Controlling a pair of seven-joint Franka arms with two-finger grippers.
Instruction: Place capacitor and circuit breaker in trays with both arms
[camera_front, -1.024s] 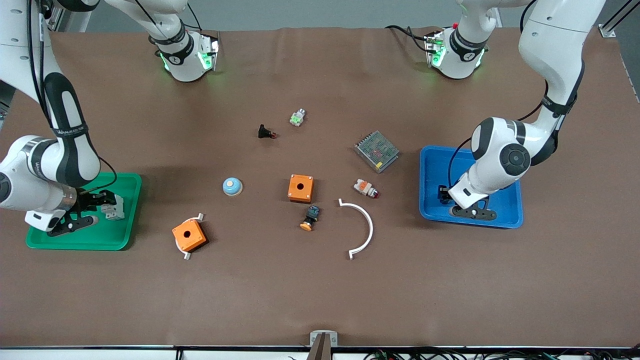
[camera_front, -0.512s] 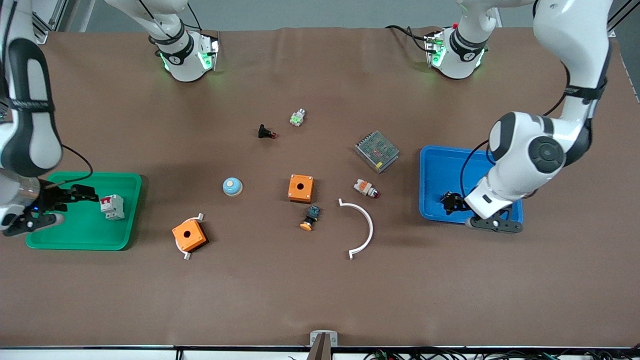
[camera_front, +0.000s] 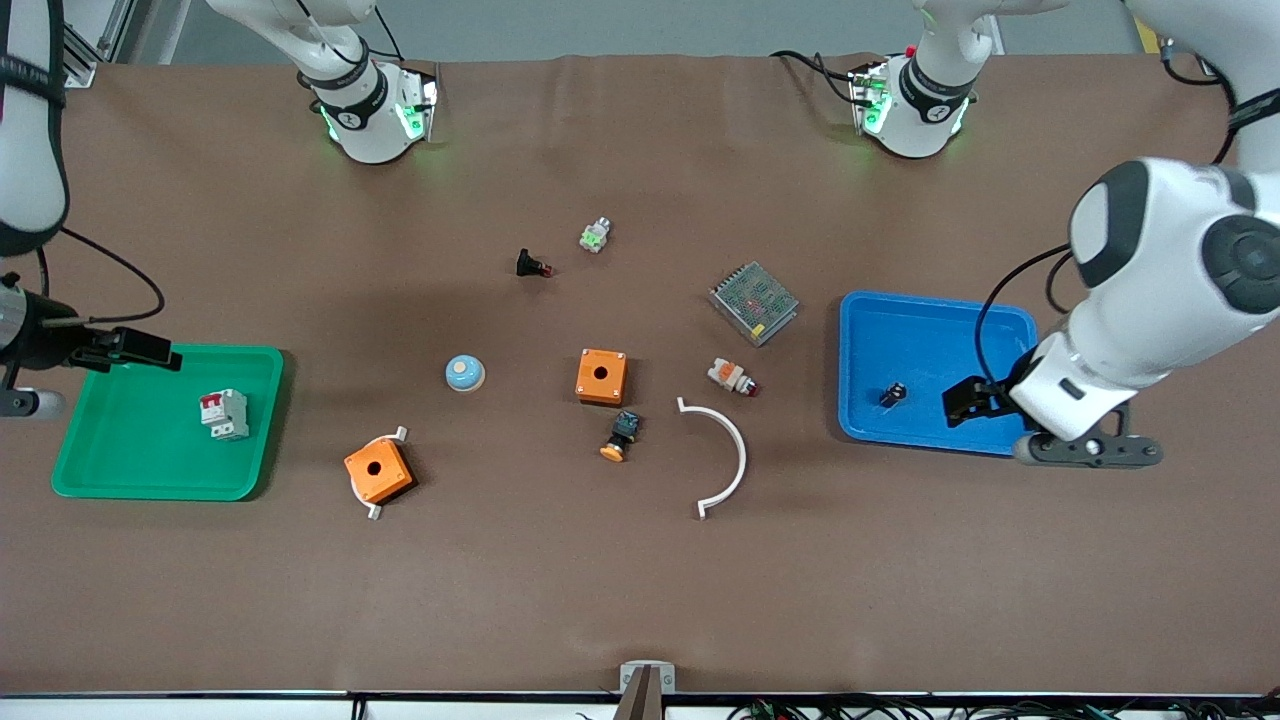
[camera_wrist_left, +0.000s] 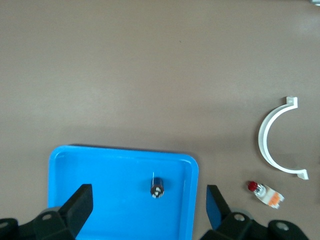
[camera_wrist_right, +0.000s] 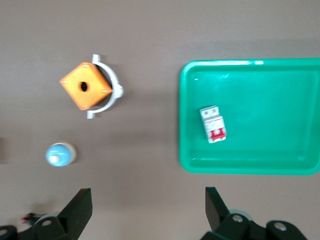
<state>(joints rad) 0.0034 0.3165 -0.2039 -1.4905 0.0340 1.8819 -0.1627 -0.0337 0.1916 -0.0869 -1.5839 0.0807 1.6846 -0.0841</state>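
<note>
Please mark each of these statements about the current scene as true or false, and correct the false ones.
1. The capacitor lies in the blue tray. True.
2. The circuit breaker is held by the right gripper. False: it rests in the green tray, and the gripper is open and holds nothing.
3. The left gripper is shut on the capacitor. False: it is open, and the capacitor lies free in the tray.
4. Two orange boxes are on the table, one nearer the middle and one nearer the green tray. True.
5. The white curved piece lies inside the blue tray. False: it lies on the table beside the tray.
</note>
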